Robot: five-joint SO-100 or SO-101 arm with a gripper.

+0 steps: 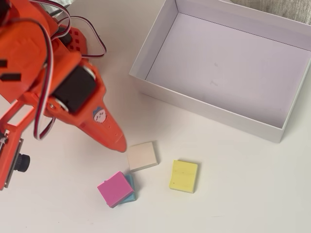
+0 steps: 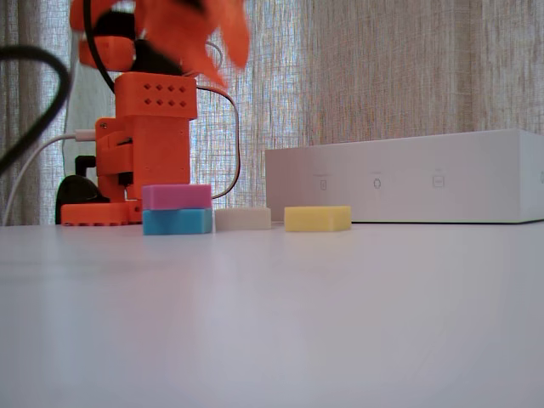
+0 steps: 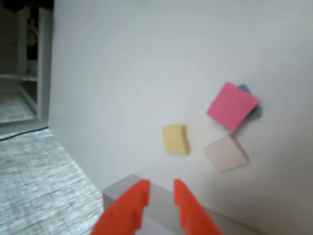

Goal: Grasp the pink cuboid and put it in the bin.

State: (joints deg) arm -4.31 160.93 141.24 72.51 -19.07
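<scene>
Orange two-finger gripper [image 3: 160, 188] hangs above the white table [image 1: 233, 194], its fingers a narrow gap apart and clasping nothing

Small flat magenta-pink cuboid [image 1: 114, 188] lies stacked on a blue block [image 2: 177, 222] — only blue edges peek out in the overhead view — just beside a beige block [image 1: 142, 156], with a yellow block [image 1: 184, 176] near; the large shallow white cardboard bin [image 1: 204, 108] stands apart from the blocks, holding nothing — its wall shows just beneath the fingertips in the wrist view
</scene>
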